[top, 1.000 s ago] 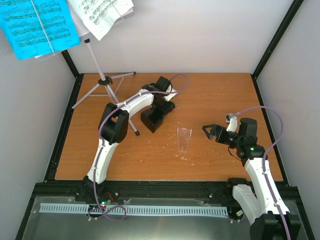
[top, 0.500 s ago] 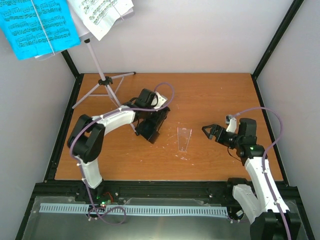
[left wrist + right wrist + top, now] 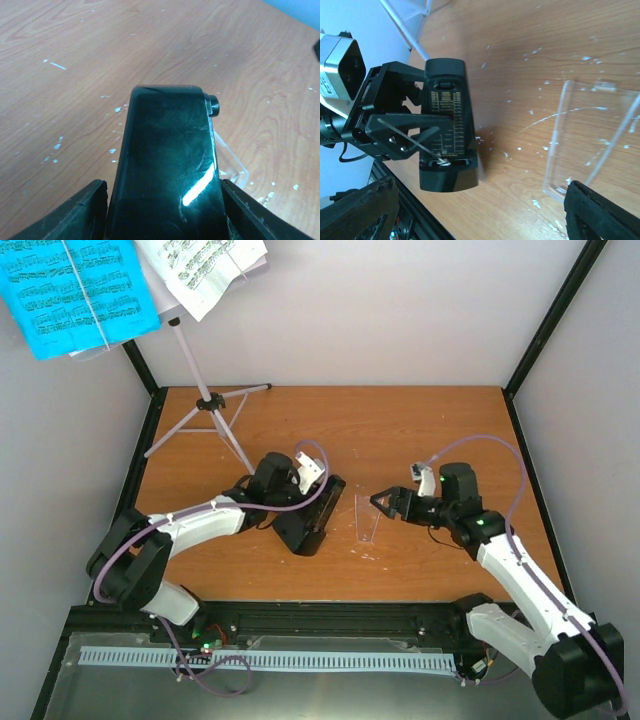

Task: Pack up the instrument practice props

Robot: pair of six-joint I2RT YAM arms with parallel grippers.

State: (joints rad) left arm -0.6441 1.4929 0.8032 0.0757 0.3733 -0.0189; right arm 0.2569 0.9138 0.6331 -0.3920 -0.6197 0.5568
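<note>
The black metronome (image 3: 312, 515) is in the middle of the table with my left gripper (image 3: 292, 502) shut on its sides. In the left wrist view its glossy back (image 3: 167, 160) fills the gap between my fingers (image 3: 80, 212). Its scale face and pendulum rod (image 3: 447, 125) show in the right wrist view. The clear cover (image 3: 367, 518) lies flat on the wood just right of the metronome. My right gripper (image 3: 384, 503) hovers open at the cover's right edge (image 3: 590, 145), holding nothing. The silver music stand (image 3: 207, 400) stands at the back left, carrying blue sheets (image 3: 70, 295) and white sheets (image 3: 200, 270).
The stand's tripod legs (image 3: 240, 455) spread over the back left of the table, one reaching close to my left arm. A black frame rail (image 3: 300, 615) runs along the near edge. White walls close in on three sides.
My left arm has risen and drawn the metronome nearer and slightly right, close to the cover. My right arm has swung left to the cover's edge, its jaws narrowing a little.
</note>
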